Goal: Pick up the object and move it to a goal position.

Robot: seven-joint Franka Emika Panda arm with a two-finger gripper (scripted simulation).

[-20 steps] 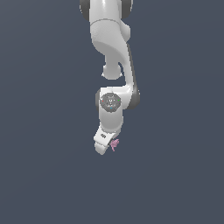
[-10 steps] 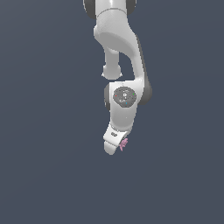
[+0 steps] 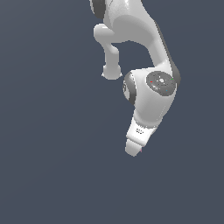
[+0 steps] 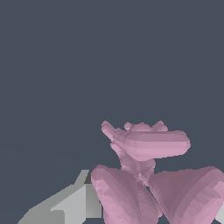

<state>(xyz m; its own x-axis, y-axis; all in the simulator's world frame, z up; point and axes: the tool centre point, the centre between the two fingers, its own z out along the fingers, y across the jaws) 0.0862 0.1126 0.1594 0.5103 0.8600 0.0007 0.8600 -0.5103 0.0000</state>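
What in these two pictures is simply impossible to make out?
- Exterior view: the pink object is only a speck at the gripper, hidden behind the gripper's white body.
- Wrist view: the pink object fills the foreground and is cut off by the picture's edge.
- Jaws: only one grey finger and a sliver of the other show, so their stance is unclear.
- No goal position appears.
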